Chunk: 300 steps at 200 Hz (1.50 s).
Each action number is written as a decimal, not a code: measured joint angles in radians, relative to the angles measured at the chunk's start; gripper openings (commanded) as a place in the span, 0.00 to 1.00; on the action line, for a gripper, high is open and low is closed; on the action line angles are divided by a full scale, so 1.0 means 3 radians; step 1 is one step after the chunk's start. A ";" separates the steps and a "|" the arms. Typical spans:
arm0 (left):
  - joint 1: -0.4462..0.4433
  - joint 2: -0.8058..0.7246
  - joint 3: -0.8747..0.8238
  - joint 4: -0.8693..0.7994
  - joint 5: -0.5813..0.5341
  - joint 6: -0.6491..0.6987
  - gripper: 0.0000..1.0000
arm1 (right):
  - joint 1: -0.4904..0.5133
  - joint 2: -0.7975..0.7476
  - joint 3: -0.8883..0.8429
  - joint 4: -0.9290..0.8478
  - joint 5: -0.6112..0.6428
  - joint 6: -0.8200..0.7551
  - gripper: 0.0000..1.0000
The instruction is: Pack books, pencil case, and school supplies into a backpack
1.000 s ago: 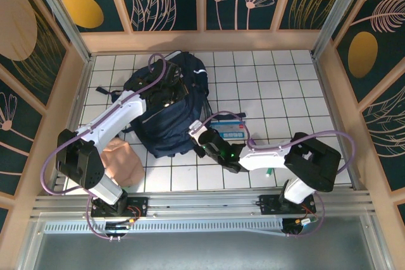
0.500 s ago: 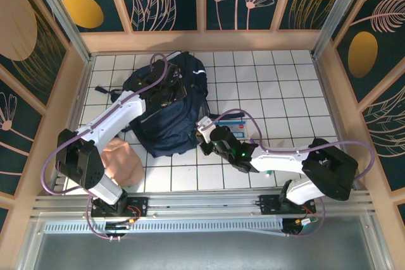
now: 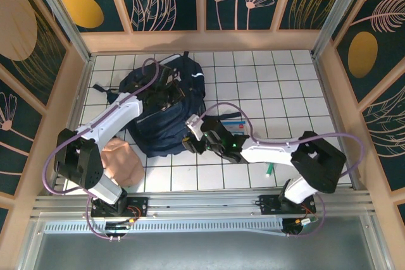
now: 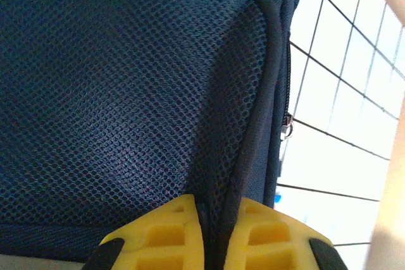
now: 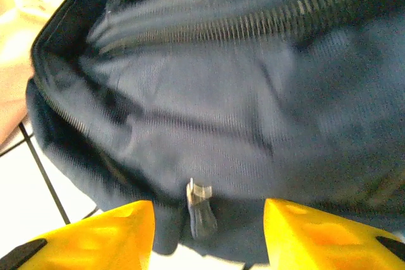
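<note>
The dark navy backpack [image 3: 161, 112] lies on the tiled floor at centre left. My left gripper [image 3: 166, 90] is over its far part, shut on a mesh-lined padded edge [image 4: 253, 124] that sits pinched between the yellow fingers [image 4: 158, 235]. My right gripper [image 3: 192, 136] is at the backpack's near right edge and stands open. A metal zipper pull [image 5: 201, 210] hangs between its fingers, touching neither. The blue-and-white book [image 3: 235, 126] lies right of the backpack, partly under the right arm. A green pen [image 3: 267, 169] lies near the right arm's base.
The peach pencil case [image 3: 121, 161] sits on the floor beside the left arm's base, close to the backpack's near left corner, and its edge [image 5: 19, 23] appears in the right wrist view. Wooden walls close the floor in on three sides. Bare tiles lie to the right.
My right gripper has opened and moved left, up against the backpack's near edge. The left gripper stays shut on the backpack, and the bag has shifted a little.
</note>
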 measured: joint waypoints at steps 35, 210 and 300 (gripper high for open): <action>0.0000 -0.0093 -0.0093 0.0078 0.0172 -0.0336 0.00 | -0.0003 0.0153 0.0140 -0.0225 0.0161 0.0237 0.48; 0.0000 0.0126 0.0191 0.0095 0.0462 0.0734 0.53 | -0.0351 -0.0179 0.0069 -0.0587 -0.0404 0.0468 0.00; -0.0120 -0.1815 -0.1759 0.0683 0.1263 0.4033 0.63 | -0.0739 -0.0243 -0.0045 -0.0285 -0.1609 0.0481 0.00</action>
